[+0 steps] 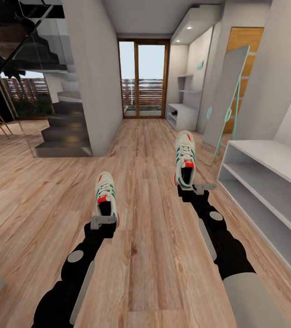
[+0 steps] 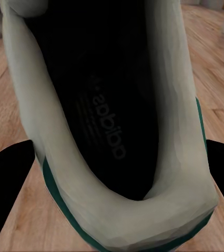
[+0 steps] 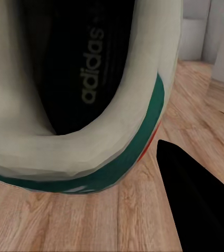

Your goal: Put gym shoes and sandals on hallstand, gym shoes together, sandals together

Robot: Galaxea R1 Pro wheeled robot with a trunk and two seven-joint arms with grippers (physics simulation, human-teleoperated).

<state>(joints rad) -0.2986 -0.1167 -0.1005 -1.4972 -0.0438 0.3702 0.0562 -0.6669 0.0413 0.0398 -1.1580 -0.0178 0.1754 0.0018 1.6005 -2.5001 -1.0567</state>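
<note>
Each gripper holds one white gym shoe with green stripes by its heel, above the corridor floor (image 1: 150, 237). My left gripper (image 1: 103, 222) is shut on the left gym shoe (image 1: 105, 191); its black fingers (image 2: 7, 194) flank the heel (image 2: 122, 210) in the left wrist view. Further forward, my right gripper (image 1: 195, 187) is shut on the right gym shoe (image 1: 185, 157), and one finger (image 3: 196, 205) shows beside the heel (image 3: 91, 157). The hallstand (image 1: 184, 119), light grey with two staggered wall shelves above, stands far down the corridor on the right. The sandals look to be on its shelf.
Close on my right is a low light grey unit (image 1: 273, 191) with two open shelves. A standing mirror (image 1: 227, 91) leans beside it. A dark staircase (image 1: 65, 132) rises at the left, and glass doors (image 1: 144, 79) close the corridor's end.
</note>
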